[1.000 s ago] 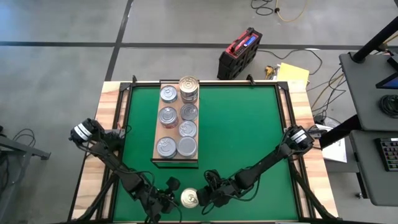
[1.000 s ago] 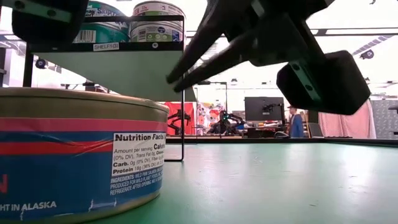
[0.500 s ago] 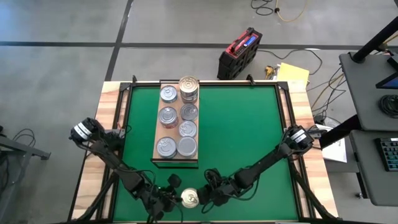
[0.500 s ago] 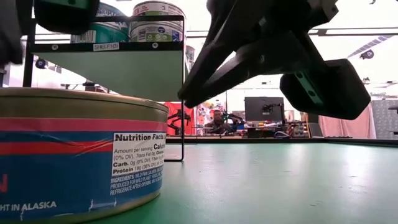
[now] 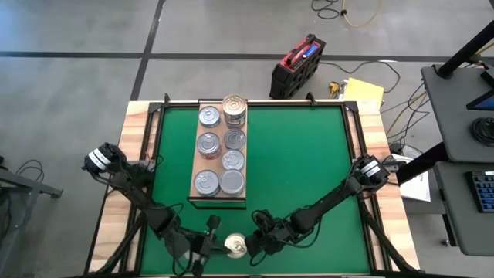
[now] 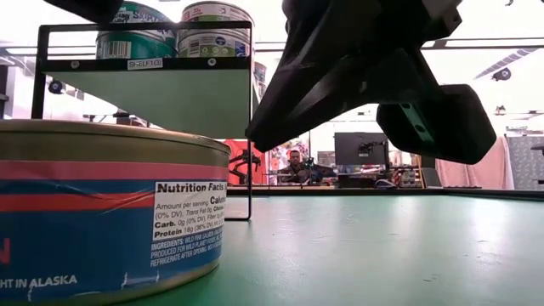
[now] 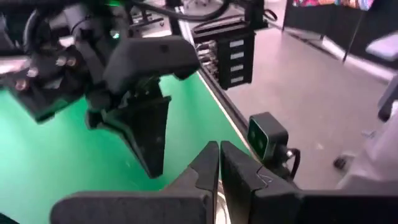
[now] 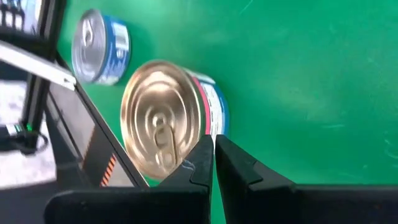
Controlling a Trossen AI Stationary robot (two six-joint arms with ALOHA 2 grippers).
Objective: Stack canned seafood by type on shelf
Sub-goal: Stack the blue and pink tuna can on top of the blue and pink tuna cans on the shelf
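A gold-lidded can (image 5: 235, 245) with a red and blue label (image 6: 102, 212) stands on the green mat near the table's front edge. My right gripper (image 8: 213, 144) is shut, its tips by the can's right side (image 5: 248, 245). My left gripper (image 7: 219, 155) is shut and stands left of the can (image 5: 216, 241), raised off the mat, holding nothing. The shelf (image 5: 199, 162) at the table's far left-centre carries several cans (image 5: 208, 144); one stack (image 5: 234, 110) is taller. A silver-lidded blue can (image 8: 99, 46) stands on the mat beyond the gold-lidded one. My right gripper comes slanting down from the table's right. Its shut fingertips (image 8: 202, 155) stand at the rim of the gold-lidded can (image 8: 198, 134). Whether they touch it, I cannot tell. The can sits flat on the mat.
The low camera (image 7: 267, 134) sits at the table's front edge, close to both grippers. The green mat (image 5: 301, 170) right of the shelf is bare. The shelf's black frame (image 6: 251, 127) stands behind the near can.
My left gripper has risen and tipped its fingers upward, leaving the top of the low view. My right gripper has rolled a little beside the gold-lidded can. The can has stayed where it was.
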